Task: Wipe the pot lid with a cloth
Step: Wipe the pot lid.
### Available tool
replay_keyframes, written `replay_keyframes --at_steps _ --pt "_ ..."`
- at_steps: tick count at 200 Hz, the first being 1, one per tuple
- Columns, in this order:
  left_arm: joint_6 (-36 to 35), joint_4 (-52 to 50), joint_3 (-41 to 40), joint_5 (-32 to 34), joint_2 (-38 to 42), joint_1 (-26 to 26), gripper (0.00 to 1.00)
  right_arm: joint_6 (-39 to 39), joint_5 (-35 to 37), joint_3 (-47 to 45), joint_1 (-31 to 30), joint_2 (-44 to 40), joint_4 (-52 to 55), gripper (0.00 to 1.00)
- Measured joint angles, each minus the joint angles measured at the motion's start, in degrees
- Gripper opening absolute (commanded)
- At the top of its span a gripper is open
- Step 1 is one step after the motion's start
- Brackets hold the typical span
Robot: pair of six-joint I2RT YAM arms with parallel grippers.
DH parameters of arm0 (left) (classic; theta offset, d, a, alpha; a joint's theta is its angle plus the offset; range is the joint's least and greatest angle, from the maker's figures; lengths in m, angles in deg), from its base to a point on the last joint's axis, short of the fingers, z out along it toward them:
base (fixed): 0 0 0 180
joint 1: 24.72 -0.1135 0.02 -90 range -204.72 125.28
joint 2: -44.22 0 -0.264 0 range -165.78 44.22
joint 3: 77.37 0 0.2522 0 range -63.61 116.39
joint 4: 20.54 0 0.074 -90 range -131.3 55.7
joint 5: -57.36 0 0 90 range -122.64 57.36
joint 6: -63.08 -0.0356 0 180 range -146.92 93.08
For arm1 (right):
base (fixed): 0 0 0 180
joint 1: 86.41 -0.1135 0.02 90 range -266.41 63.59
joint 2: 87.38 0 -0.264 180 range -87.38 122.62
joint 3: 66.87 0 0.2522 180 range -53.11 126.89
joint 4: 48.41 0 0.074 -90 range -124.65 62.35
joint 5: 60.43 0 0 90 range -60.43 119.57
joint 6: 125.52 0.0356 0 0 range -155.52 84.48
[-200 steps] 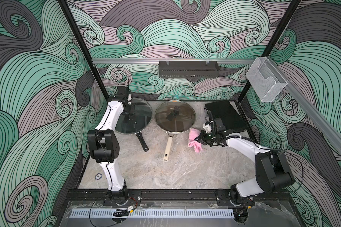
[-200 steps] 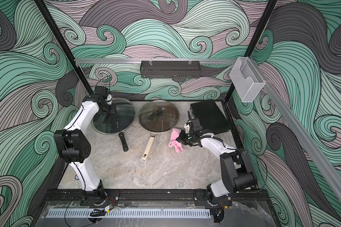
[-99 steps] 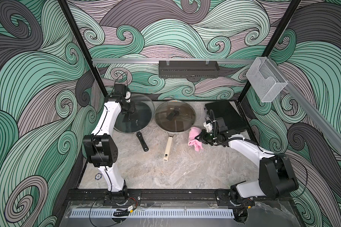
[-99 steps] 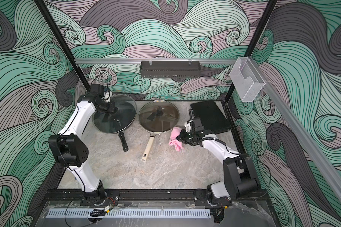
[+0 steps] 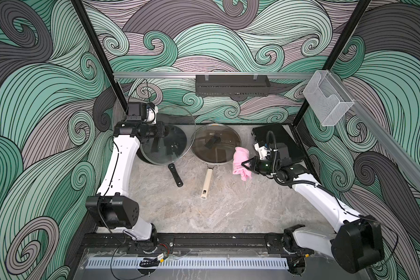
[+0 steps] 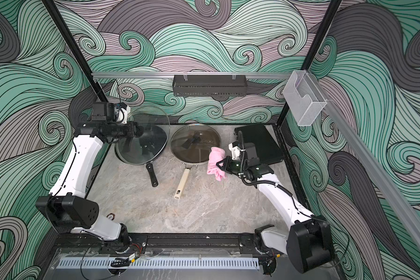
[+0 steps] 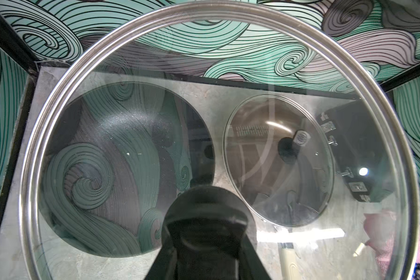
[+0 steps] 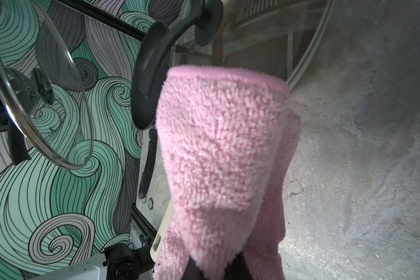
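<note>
The pot lid [image 5: 180, 121] is a large glass disc with a steel rim, held tilted in the air above a black pan; both top views show it [image 6: 153, 121]. My left gripper [image 5: 162, 132] [image 6: 136, 132] is shut on its black knob [image 7: 207, 206]. In the left wrist view the lid [image 7: 204, 72] fills the frame around the left gripper [image 7: 207, 225]. The cloth [image 5: 240, 157] [image 6: 216, 158] is fluffy pink terry and hangs bunched from my right gripper [image 5: 247, 165] [image 6: 223, 164], which is shut on it. In the right wrist view the cloth [image 8: 223, 145] hides the right gripper [image 8: 216, 269]'s tips.
A black pan [image 5: 180, 148] with a black handle [image 5: 175, 174] sits under the raised lid. Beside it is a second pan under its own glass lid [image 5: 216, 145], with a cream handle [image 5: 207, 180]. A black box [image 5: 284, 138] stands at the back right and a black rack [image 5: 232, 84] hangs on the back wall.
The left arm has raised the lid off the black pan and tilted it up. The right gripper has carried the cloth a little higher, towards the second pan's rim.
</note>
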Motion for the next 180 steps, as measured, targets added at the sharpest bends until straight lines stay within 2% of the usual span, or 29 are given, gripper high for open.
replay_keyframes --at_steps 59,118,180 --pt "5.11 -0.48 -4.31 -9.57 5.14 0.00 0.00 0.57 -5.42 -0.09 -0.02 -0.74 -9.25 0.00" --pt "9.86 0.44 -6.32 -15.54 9.64 1.05 0.00 4.50 -9.79 1.55 -0.61 5.51 -21.20 0.00" --pt "14.69 3.76 -10.45 -18.49 12.24 5.18 0.00 7.80 -10.97 10.88 -8.90 17.53 -33.55 0.00"
